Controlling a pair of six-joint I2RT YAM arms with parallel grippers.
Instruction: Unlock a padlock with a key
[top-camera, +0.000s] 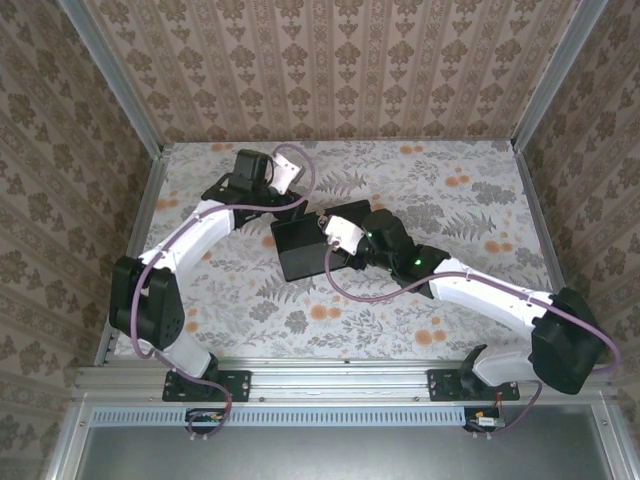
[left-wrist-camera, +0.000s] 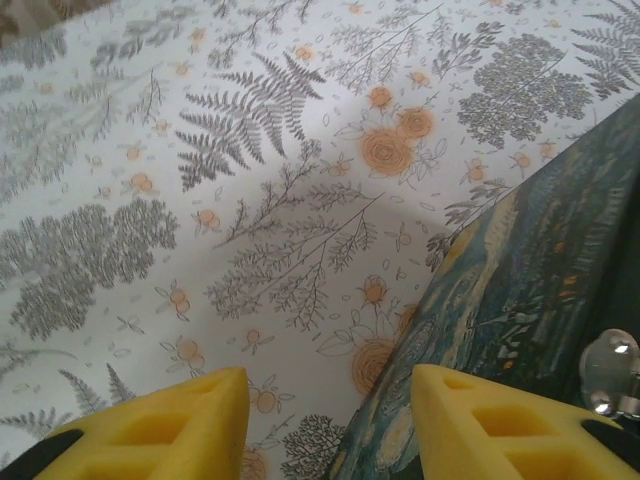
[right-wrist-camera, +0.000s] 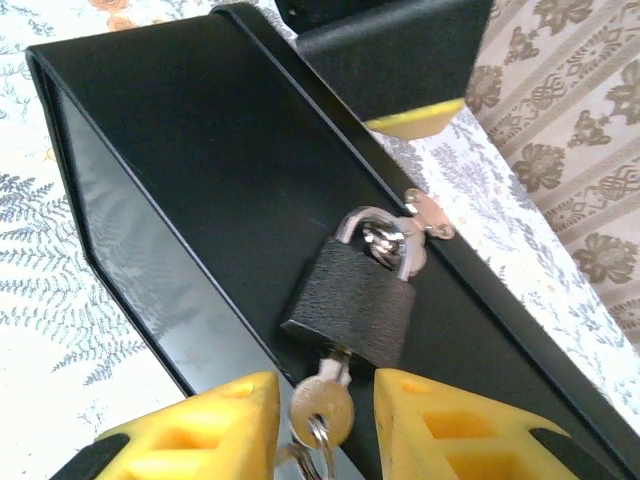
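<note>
The black padlock (right-wrist-camera: 352, 305) hangs by its silver shackle from a small hasp (right-wrist-camera: 425, 215) on a black box (right-wrist-camera: 200, 150). The silver key (right-wrist-camera: 322, 405) sits in the padlock's bottom, its ring dangling below. My right gripper (right-wrist-camera: 325, 425) is open, with a yellow finger on each side of the key's head and a gap on both sides. My left gripper (left-wrist-camera: 330, 425) is open too. It straddles the box's patterned edge (left-wrist-camera: 530, 280), one finger over the table and one over the box. One of its fingertips (right-wrist-camera: 415, 120) hovers near the box's rim beyond the padlock.
The box (top-camera: 300, 250) lies in the middle of the floral tablecloth (top-camera: 450, 200), with both arms meeting over it. Patterned walls close in the back and sides. A shiny metal piece (left-wrist-camera: 612, 370) shows at the box's right edge.
</note>
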